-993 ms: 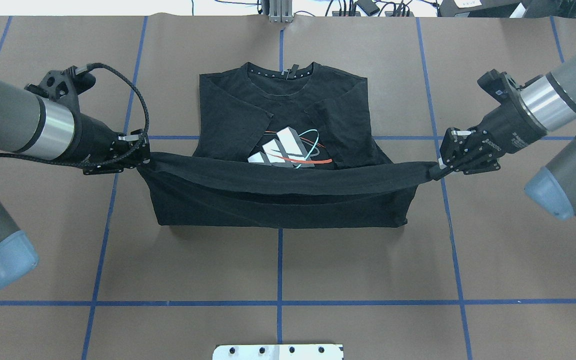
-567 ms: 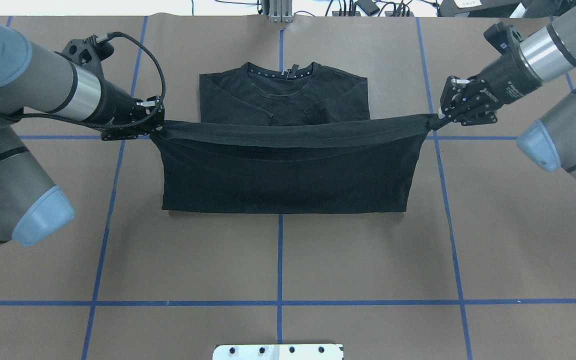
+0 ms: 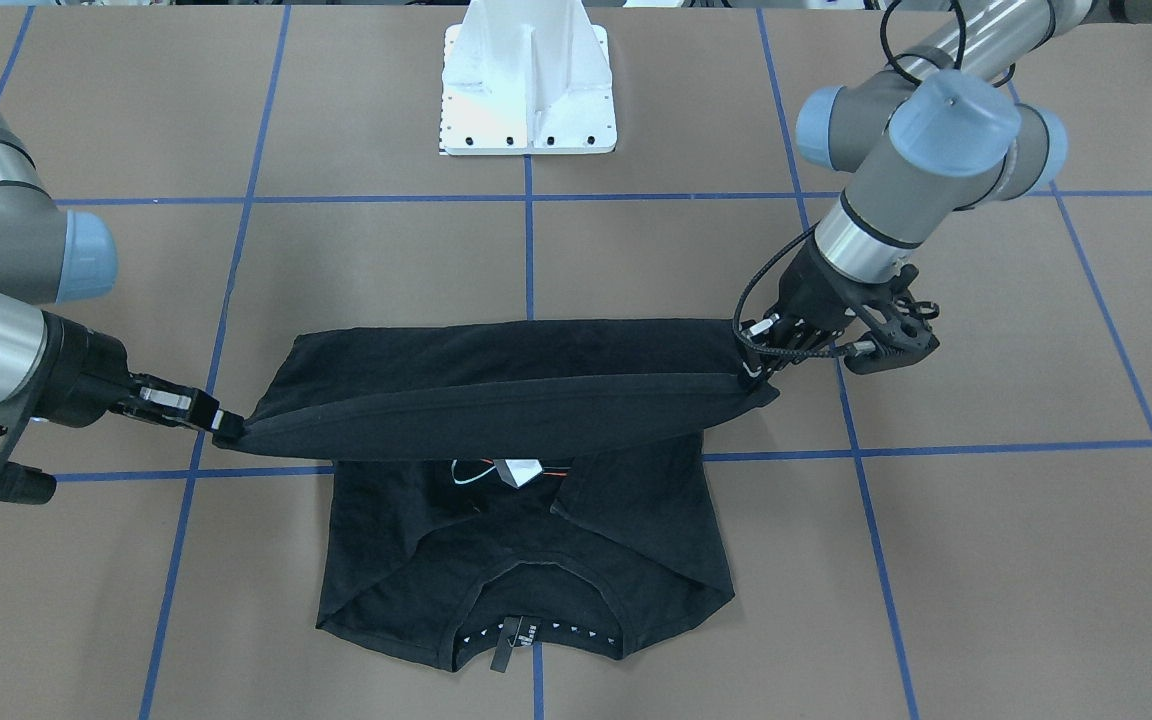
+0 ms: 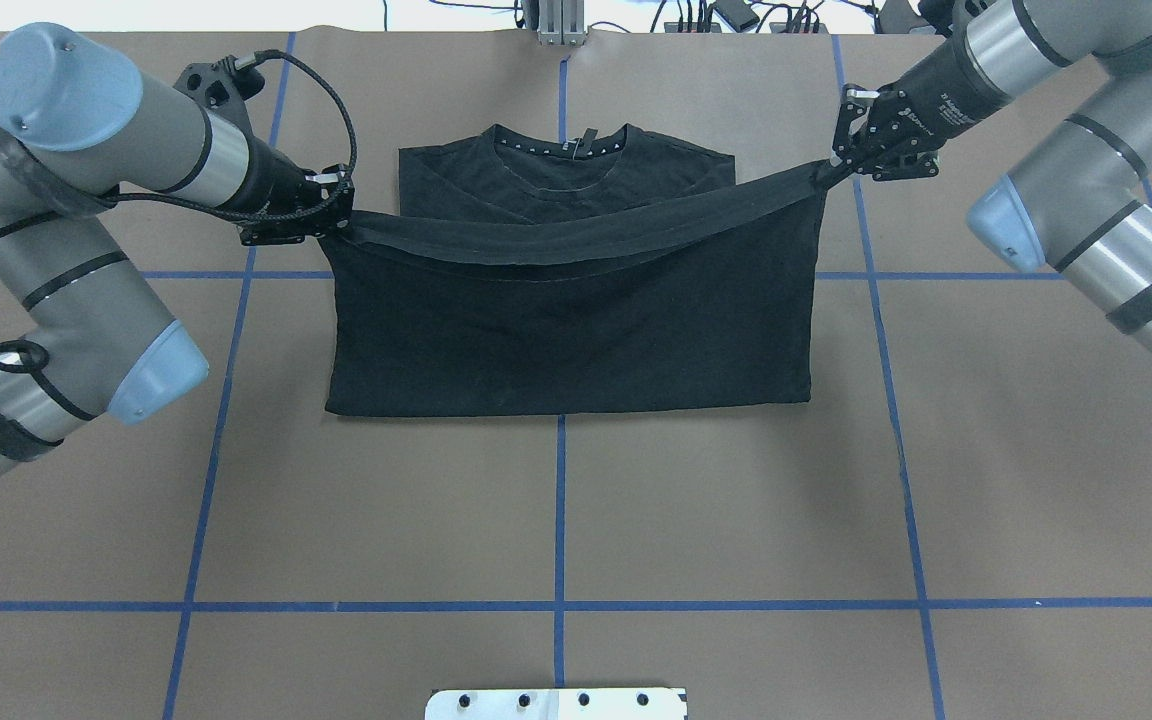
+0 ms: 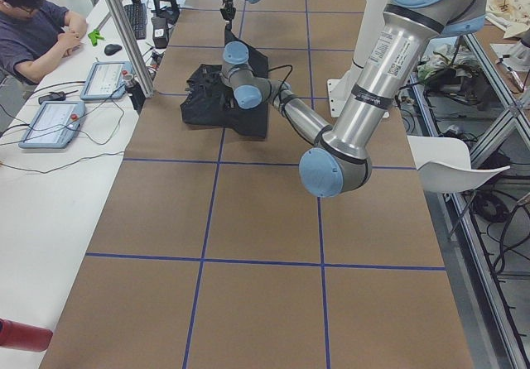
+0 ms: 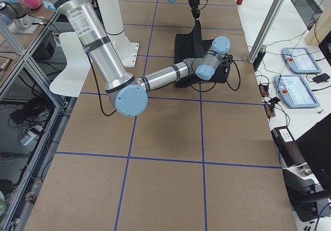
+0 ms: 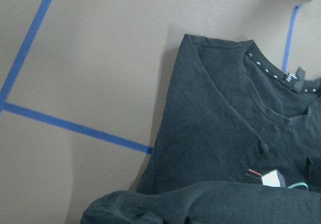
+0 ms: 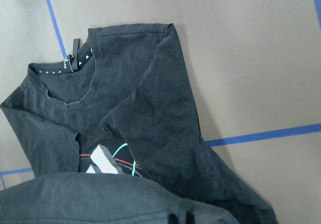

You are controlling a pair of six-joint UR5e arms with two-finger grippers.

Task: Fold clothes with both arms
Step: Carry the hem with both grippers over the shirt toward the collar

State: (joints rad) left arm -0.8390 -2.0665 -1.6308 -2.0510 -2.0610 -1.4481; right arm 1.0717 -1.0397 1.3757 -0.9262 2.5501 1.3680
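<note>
At the left of the overhead frame, your silver-grey tubular left arm with light blue joint caps reaches in toward the middle. Its black two-finger left gripper is clamped on one hem corner of the black short-sleeved cotton T-shirt.

You will find that shirt in the upper middle of the frame, on the brown paper-covered table crossed by blue tape lines. The ribbed collar points to the top edge. The lower half is doubled up over the chest, with the fold line lying flat on the table along the shirt's lower side.

The hem is lifted off the cloth and strung between the two pincers. It sags in the middle, and its right end sits higher in the frame than its left. From overhead the doubled cloth hides the print. In both wrist views you can see the grey block logo with red and cyan ovals peeking out under the raised hem, and the sleeves folded inward across the chest.

The white flanged pedestal stands at the bottom centre, well apart from the shirt.

At the upper right, the black two-finger right gripper is pinched shut on the other hem corner. Its silver-grey right arm comes in from the top right corner.
</note>
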